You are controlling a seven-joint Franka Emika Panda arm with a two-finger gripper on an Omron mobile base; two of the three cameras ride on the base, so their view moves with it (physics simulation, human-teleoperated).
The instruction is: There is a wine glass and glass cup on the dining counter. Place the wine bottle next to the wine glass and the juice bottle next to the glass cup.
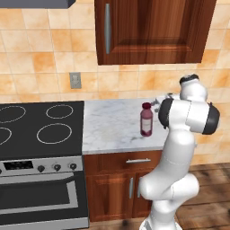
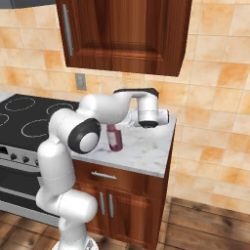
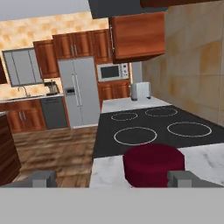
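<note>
On the narrow marble worktop [image 1: 112, 126] beside the stove [image 1: 40, 123] stands the juice bottle [image 1: 146, 119], and the hand view puts its cap between the parted, empty gripper [image 3: 113, 178], so descending and closing seems next.

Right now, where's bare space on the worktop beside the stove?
Bare marble lies between the stove and the juice bottle, along the worktop's front edge, and behind by the tiled wall. It is crowded right of the bottle, where the end effector hangs.
</note>
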